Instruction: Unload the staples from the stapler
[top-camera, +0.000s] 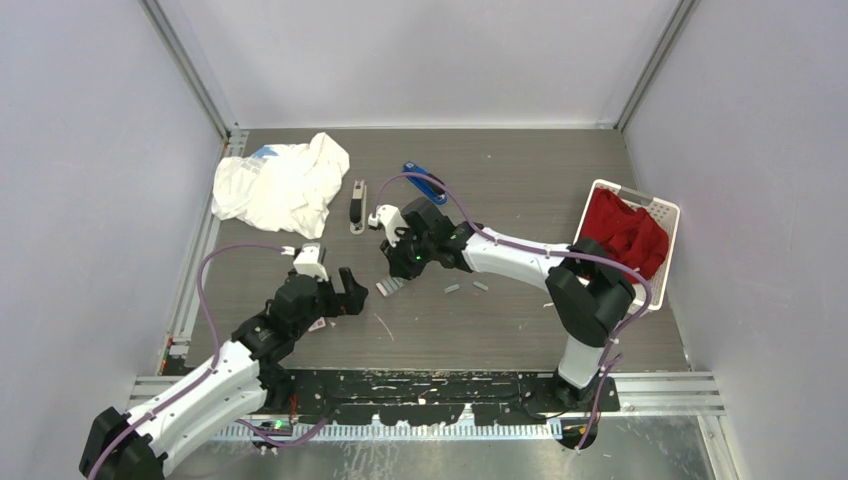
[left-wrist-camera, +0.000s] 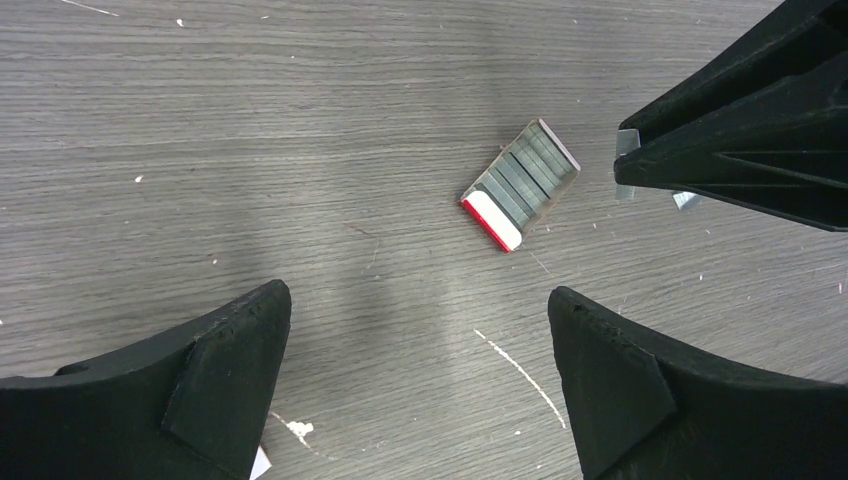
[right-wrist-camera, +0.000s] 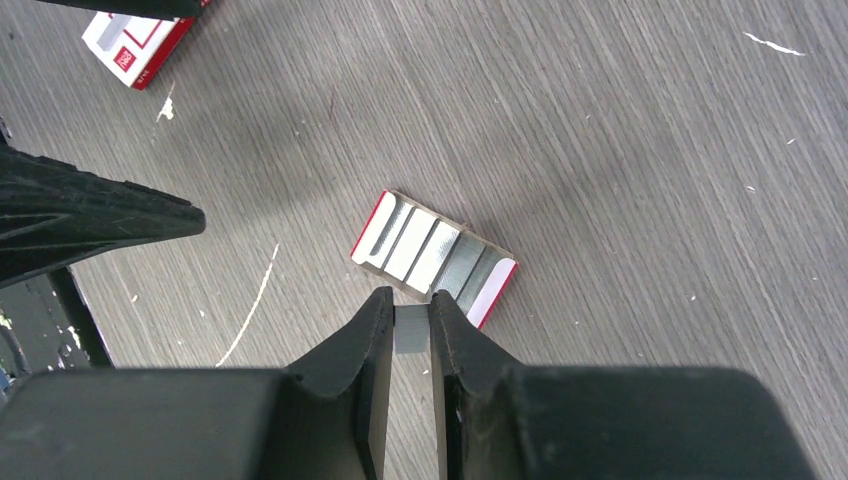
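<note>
Left gripper (left-wrist-camera: 418, 300), nearest the lens, hangs released over the bare grey wood-grain counter (left-wrist-camera: 200, 150), apparently standing clear. Beyond it lies a small open card tray with red-and-white end (left-wrist-camera: 520, 185), grey strips packed inside. Right gripper (right-wrist-camera: 412, 305) is clenched on one short silvery staple strip (right-wrist-camera: 410, 332) at the tray's near edge, judged ready for depositing. Two loose strips (top-camera: 452, 290) rest on the counter further right.

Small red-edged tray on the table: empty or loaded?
Loaded. The tray lies open with several silvery staple strips side by side inside. The right gripper pinches one more strip by its edge.
</note>
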